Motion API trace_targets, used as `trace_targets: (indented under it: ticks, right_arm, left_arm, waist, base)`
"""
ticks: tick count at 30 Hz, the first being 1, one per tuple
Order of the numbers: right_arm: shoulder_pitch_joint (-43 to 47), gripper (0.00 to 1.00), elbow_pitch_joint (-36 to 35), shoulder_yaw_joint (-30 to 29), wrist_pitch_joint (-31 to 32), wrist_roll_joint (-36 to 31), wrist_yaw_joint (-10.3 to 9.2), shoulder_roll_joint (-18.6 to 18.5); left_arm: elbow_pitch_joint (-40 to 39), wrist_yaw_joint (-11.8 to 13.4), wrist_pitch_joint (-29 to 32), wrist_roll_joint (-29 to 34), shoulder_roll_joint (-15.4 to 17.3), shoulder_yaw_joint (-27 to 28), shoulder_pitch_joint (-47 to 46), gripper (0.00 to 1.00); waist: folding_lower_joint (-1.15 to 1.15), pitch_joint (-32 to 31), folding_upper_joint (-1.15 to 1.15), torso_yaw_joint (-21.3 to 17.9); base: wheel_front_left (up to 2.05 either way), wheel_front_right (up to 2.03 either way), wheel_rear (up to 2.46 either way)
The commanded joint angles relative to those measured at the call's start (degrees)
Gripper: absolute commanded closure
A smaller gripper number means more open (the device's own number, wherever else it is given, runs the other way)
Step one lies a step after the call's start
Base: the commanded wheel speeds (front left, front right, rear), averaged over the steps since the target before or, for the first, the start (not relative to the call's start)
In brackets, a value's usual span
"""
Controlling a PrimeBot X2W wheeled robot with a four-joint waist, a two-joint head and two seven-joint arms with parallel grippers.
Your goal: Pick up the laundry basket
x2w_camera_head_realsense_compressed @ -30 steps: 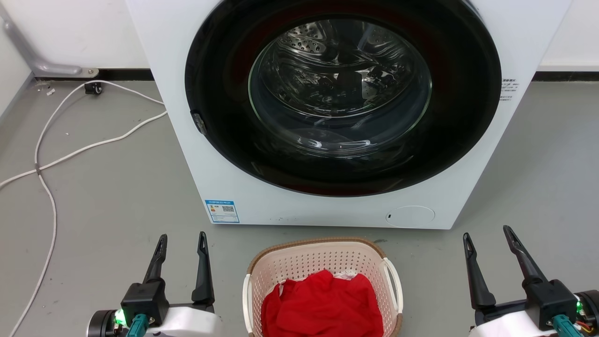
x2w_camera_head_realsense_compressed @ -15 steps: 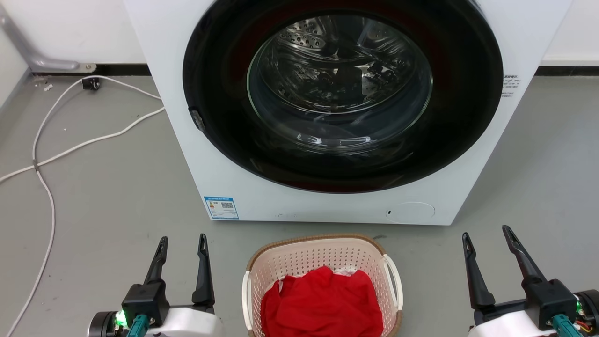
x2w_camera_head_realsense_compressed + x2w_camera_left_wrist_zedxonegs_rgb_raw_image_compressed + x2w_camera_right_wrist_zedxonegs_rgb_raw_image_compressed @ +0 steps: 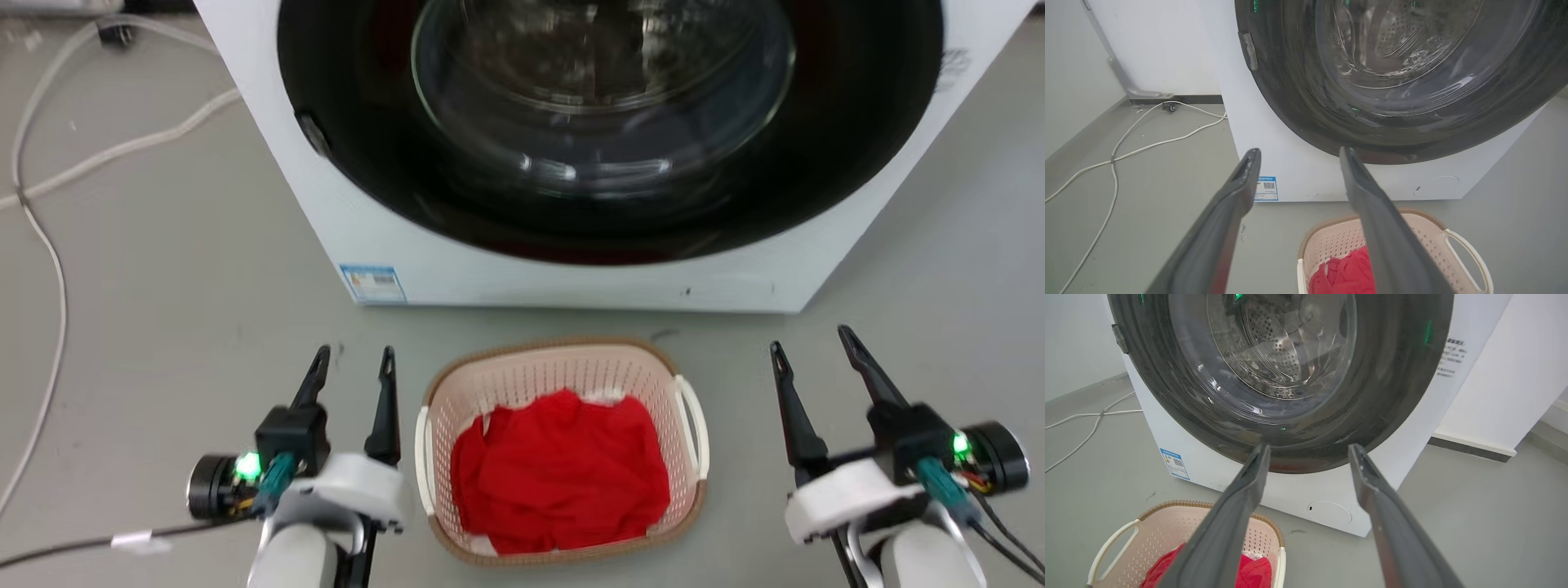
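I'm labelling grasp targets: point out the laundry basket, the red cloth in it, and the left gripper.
laundry basket [image 3: 555,374], head view, far perforated wall
red cloth [image 3: 563,474], head view, middle of the heap
left gripper [image 3: 355,351], head view, midway between its fingertips

Floor [image 3: 163,286] w/ laundry basket [image 3: 539,376], washer [image 3: 571,282], wht cable [image 3: 122,147].

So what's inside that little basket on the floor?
A crumpled red cloth fills most of the laundry basket, with a bit of white fabric at its edge. Anything beneath, and the basket's bottom, is covered.
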Motion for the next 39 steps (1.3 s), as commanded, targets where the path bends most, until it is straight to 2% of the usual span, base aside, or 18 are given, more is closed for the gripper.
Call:
trace_targets:
  ticks: [1, 10, 19, 28, 39]
  right_arm:
    - [-1.4, 0.00, 1.2, 0.0, -0.1, -0.4, -0.04, -0.1]
    - [-13.6, 0.00, 10.2, 0.3, -0.1, -3.0, -0.04, -0.1]
    - [-21.6, 0.00, 22.2, 0.5, -0.1, -6.5, -0.04, -0.1]
    - [-27.6, 0.00, 33.0, 0.2, -0.1, -8.5, -0.04, -0.1]
    - [-33.5, 0.00, 40.5, 0.2, -0.1, -8.8, -0.05, -0.1]
  left_arm:
    - [0.9, -0.2, -0.2, 0.5, 0.1, -0.1, -1.6, 0.00]
    - [14.0, -3.6, -0.2, 2.0, 1.0, -0.9, -13.8, 0.00]
    - [24.7, -5.7, -0.2, 2.8, 1.4, -2.8, -22.7, 0.00]
    - [35.9, -6.7, -0.2, 2.2, 0.8, -5.4, -28.8, 0.00]
    - [44.9, -7.0, -0.2, 2.6, 0.8, -7.1, -35.0, 0.00]
  waist:
    - [0.00, 3.8, 0.00, 0.1]
    - [0.00, 15.5, 0.00, 0.4]
    - [0.00, 23.3, 0.00, 1.0]
    - [0.00, 29.0, 0.00, 1.5]
    - [0.00, 35.8, 0.00, 1.5]
  base:
    - [0.00, 0.00, 0.00]
    - [0.00, 0.00, 0.00]
    - [0.00, 0.00, 0.00]
    - [0.00, 0.00, 0.00]
    - [0.00, 0.00, 0.00]
